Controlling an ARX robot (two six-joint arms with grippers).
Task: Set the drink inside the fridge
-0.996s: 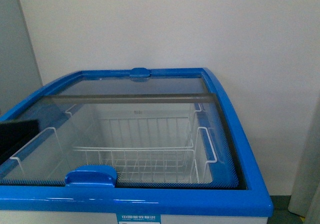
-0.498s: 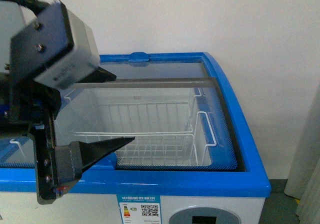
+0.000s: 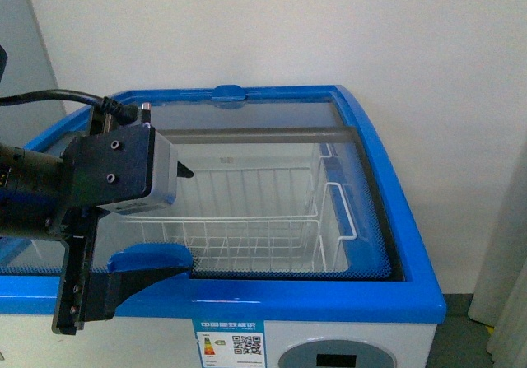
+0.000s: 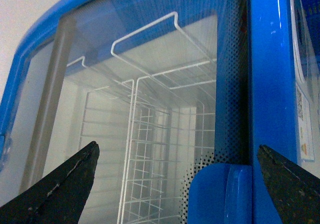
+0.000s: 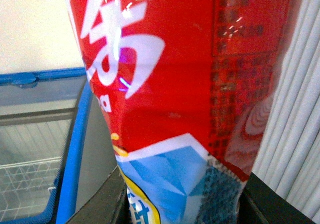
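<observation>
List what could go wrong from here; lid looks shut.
1. The left gripper is open around the lid handle, but the handle sits close to one finger. Closing off-centre might let it slip.
2. The glass lid covers the wire basket. Lowering the drink before the lid slides would likely hit glass.
3. The drink's label fills the right wrist view, so that camera offers little guidance for placement.
</observation>
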